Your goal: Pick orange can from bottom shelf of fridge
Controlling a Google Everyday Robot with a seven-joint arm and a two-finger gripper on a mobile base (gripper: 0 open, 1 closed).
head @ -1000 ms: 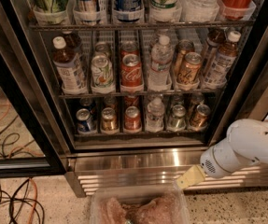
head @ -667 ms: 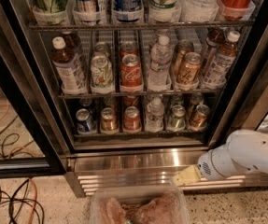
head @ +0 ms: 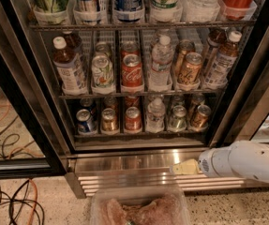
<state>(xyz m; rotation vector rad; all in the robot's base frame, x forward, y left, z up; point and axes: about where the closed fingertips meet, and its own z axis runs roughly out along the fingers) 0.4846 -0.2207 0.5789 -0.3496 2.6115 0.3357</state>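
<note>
The fridge (head: 40, 107) stands open in front of me, with drinks on wire racks. The bottom shelf (head: 141, 134) holds a row of small cans and a water bottle. The orange can (head: 200, 116), short and copper-coloured with a silver top, stands at the right end of that row, upright. My gripper (head: 182, 168) is at the lower right on a white arm (head: 246, 162). It points left in front of the ribbed steel base (head: 124, 170), below the orange can and a little to its left, and holds nothing.
On the bottom shelf, left to right: a blue can (head: 85, 121), a gold can (head: 109, 120), a small red can (head: 133, 118), a water bottle (head: 156, 114), a silver can (head: 177, 118). A taller orange can (head: 190, 68) stands on the rack above. A clear tub (head: 138, 206) sits low in view. Cables (head: 12, 205) lie on the floor at left.
The white arm has dropped lower and levelled out, and the gripper has moved left along the steel base. The cans have not moved.
</note>
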